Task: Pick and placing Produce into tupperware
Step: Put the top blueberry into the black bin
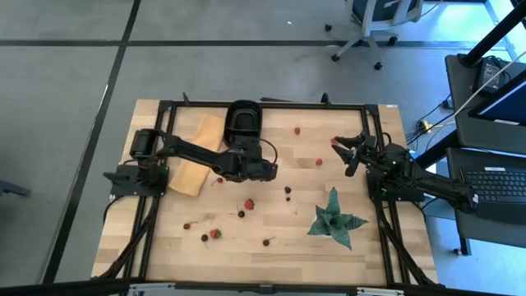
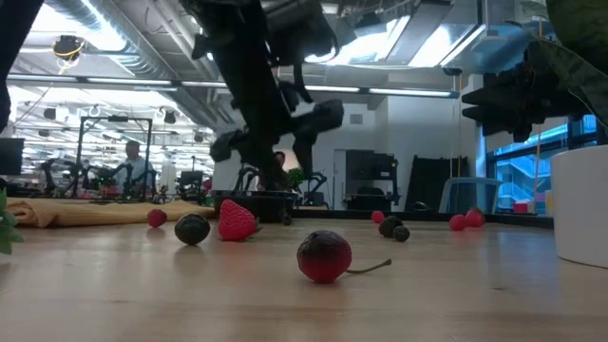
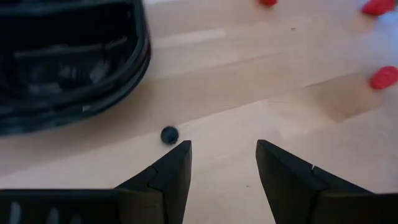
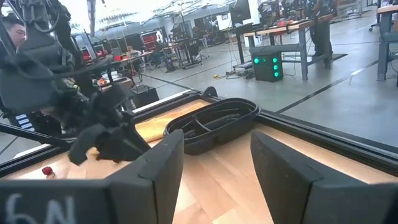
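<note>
High view: fruit lies scattered on the surface, tub sits empty at the far edge

Left tool [image 1: 267,171] hovers just beside the black tub [image 1: 242,120], fingers parted and holding nothing; the left wrist view shows a small dark berry [image 3: 169,134] on the wood between the tub wall and the fingers; right tool [image 1: 352,154] waits near the right side, also parted and empty; strawberries [image 1: 248,204] and dark cherries [image 1: 288,191] lie loose across the middle, apart from the green spiky plant [image 1: 335,219]; each fruit looks light, round and soft, so likely to roll or bruise; a gentle pinch across the widest part of the body, not the thin stem, seems safest; the tub looks stiff and stable.
</note>
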`<state>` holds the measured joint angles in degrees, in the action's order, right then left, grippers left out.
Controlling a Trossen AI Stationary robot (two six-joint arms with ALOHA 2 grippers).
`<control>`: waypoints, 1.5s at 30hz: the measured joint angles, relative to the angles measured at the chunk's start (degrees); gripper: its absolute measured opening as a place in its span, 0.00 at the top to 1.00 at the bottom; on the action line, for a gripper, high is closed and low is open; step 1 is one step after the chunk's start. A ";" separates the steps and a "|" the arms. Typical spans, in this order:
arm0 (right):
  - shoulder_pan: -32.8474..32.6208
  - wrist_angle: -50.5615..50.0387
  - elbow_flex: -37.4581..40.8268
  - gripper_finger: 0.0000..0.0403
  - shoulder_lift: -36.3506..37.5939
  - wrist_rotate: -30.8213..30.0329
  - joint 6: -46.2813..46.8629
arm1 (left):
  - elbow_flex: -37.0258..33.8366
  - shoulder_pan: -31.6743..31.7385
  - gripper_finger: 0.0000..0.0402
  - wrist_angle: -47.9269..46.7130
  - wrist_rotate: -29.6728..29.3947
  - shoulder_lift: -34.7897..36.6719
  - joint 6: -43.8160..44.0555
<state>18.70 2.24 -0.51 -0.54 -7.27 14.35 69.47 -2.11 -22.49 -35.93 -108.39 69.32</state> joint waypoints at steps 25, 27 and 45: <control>0.00 0.00 0.00 0.53 0.00 -0.28 -1.68 | 0.04 3.89 0.57 -0.35 0.45 -5.98 8.19; 0.00 0.00 0.00 0.53 0.00 -0.28 -2.92 | 0.04 4.05 0.57 -0.49 0.51 -6.22 8.32; 0.00 0.00 0.00 0.53 0.00 -0.30 -4.19 | 0.17 4.35 0.57 1.73 0.28 -8.53 8.64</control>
<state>18.70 2.24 -0.51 -0.53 -7.57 10.15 69.65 2.24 -20.76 -35.65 -116.91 77.96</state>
